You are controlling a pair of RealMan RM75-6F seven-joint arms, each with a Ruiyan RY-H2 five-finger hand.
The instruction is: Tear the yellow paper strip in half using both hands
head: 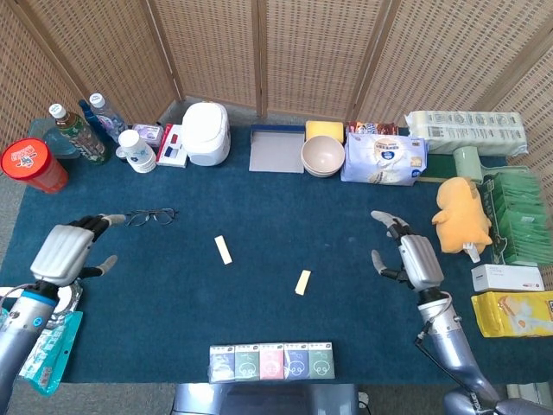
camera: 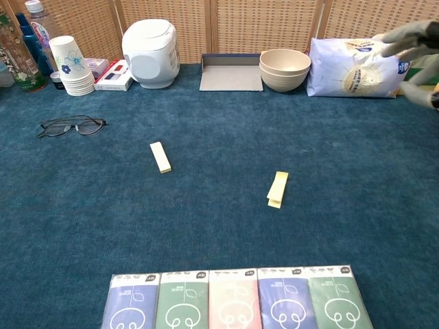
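Two yellow paper pieces lie apart on the blue cloth: one piece [head: 224, 250] [camera: 160, 157] left of the middle, the other piece [head: 302, 282] [camera: 278, 188] right of the middle. My left hand [head: 66, 252] hovers far left near the table's edge, fingers apart, holding nothing; the chest view does not show it. My right hand [head: 413, 256] is far to the right, open and empty; only its fingertips [camera: 413, 35] show at the chest view's right edge. Both hands are well away from the pieces.
Glasses [head: 151, 216] lie at the left. A rice cooker [head: 206, 133], tray [head: 276, 149], bowls [head: 322, 156] and a wipes pack [head: 384, 159] line the back. Bottles [head: 79, 131] and cups stand back left. Several tissue packs [head: 272, 361] lie at the front edge. A plush toy [head: 465, 213] sits right.
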